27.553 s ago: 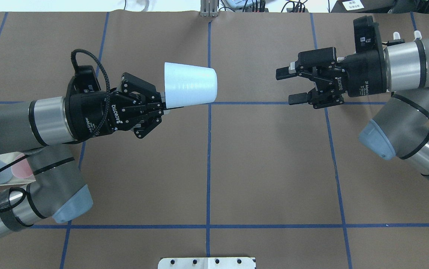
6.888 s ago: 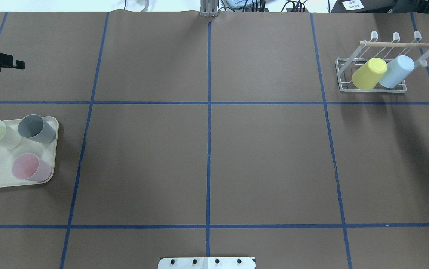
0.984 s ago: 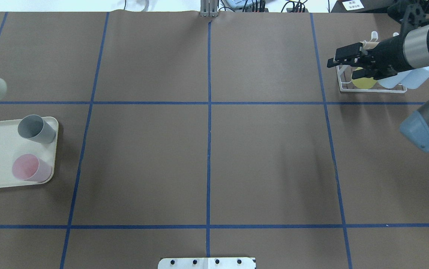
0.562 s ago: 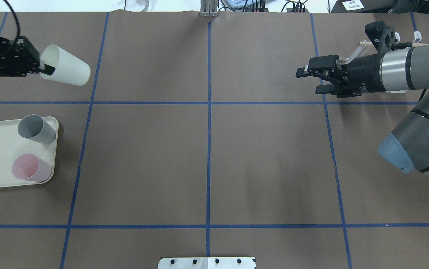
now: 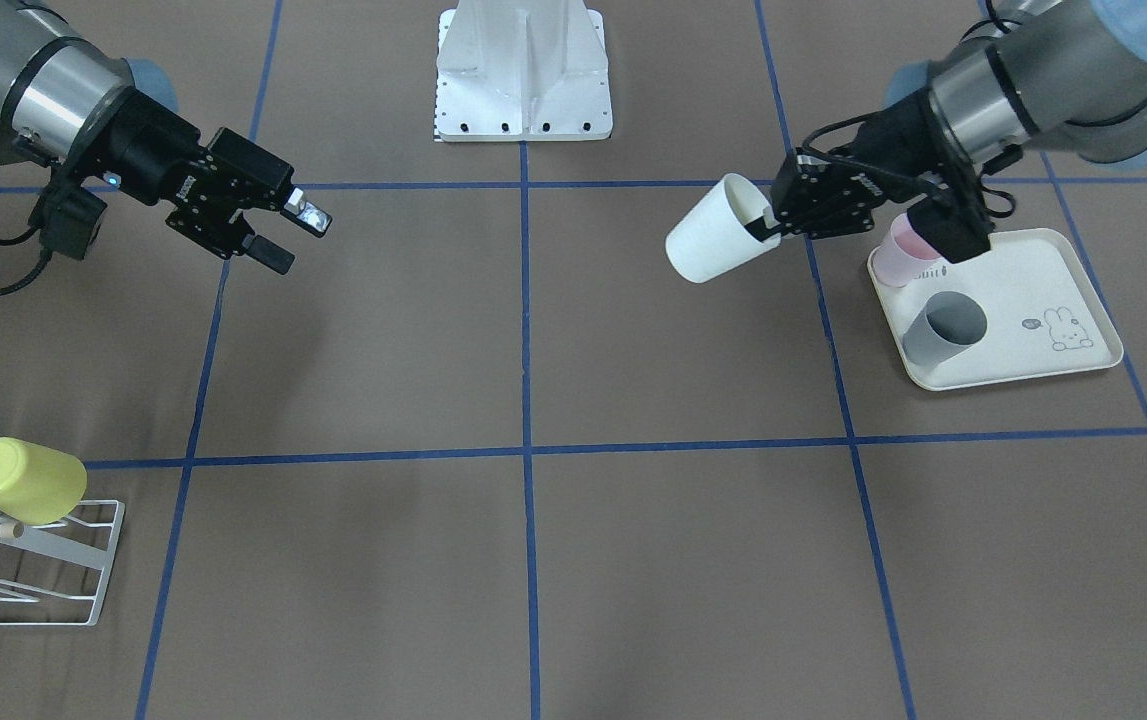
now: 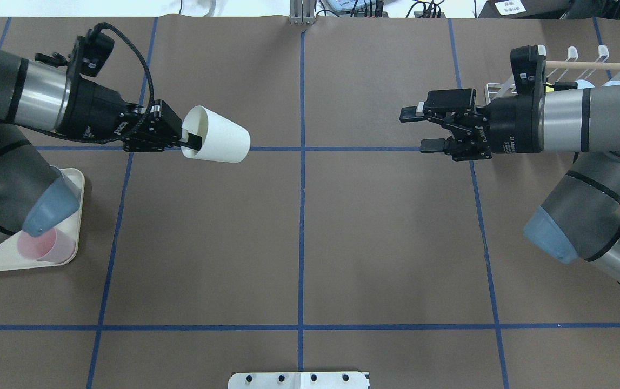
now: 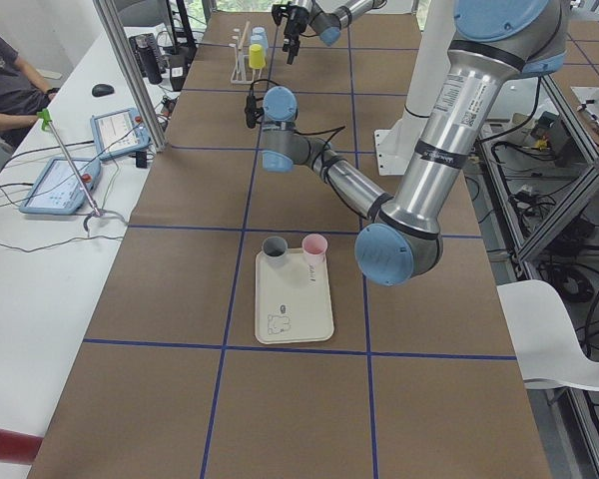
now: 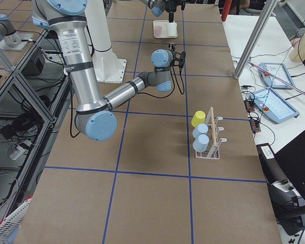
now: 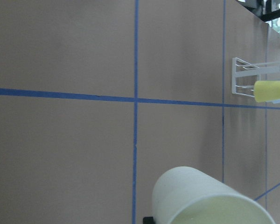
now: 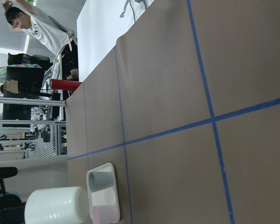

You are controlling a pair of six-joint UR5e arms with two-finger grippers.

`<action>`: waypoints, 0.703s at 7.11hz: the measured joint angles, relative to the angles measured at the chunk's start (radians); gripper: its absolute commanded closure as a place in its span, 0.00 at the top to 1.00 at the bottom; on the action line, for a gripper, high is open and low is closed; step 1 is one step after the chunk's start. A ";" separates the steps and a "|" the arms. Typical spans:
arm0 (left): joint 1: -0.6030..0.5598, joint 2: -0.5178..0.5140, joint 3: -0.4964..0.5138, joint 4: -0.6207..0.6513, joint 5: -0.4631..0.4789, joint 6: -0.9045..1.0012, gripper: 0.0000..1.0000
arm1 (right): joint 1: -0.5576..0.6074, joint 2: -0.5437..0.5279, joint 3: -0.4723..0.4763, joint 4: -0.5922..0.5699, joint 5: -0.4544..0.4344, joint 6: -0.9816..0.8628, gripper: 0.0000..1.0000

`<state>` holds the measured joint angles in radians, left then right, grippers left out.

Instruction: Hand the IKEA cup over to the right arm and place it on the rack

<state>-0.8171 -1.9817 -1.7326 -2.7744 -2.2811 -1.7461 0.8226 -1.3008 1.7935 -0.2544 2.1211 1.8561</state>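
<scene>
Now L gripper (image 6: pixel 190 140), jaws clamped on rim of cup (image 6: pixel 218 141), is bringing it in from table's left edge while R gripper (image 6: pixel 418 129), jaws apart, is leaving rack (image 6: pixel 496 86) at far-right corner, so handover is approaching.

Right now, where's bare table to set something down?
Bare: the middle squares between the white cup in the left gripper and the open right gripper, and the two central squares by the robot base. Crowded: the tray at the left edge, the rack far right.
</scene>
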 measured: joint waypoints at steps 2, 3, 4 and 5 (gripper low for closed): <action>0.161 -0.022 0.057 -0.345 0.255 -0.282 0.00 | -0.021 0.049 -0.003 0.074 -0.002 0.097 0.98; 0.213 -0.025 0.092 -0.483 0.338 -0.375 0.00 | -0.030 0.084 -0.007 0.104 -0.009 0.151 0.98; 0.245 -0.027 0.128 -0.603 0.414 -0.475 0.00 | -0.045 0.108 -0.009 0.135 -0.026 0.182 0.98; 0.279 -0.031 0.168 -0.712 0.498 -0.547 0.00 | -0.068 0.122 -0.010 0.161 -0.057 0.201 0.97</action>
<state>-0.5383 -2.0128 -1.5651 -3.4868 -1.7834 -2.2935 0.7548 -1.1790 1.7832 -0.0938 2.0645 2.0566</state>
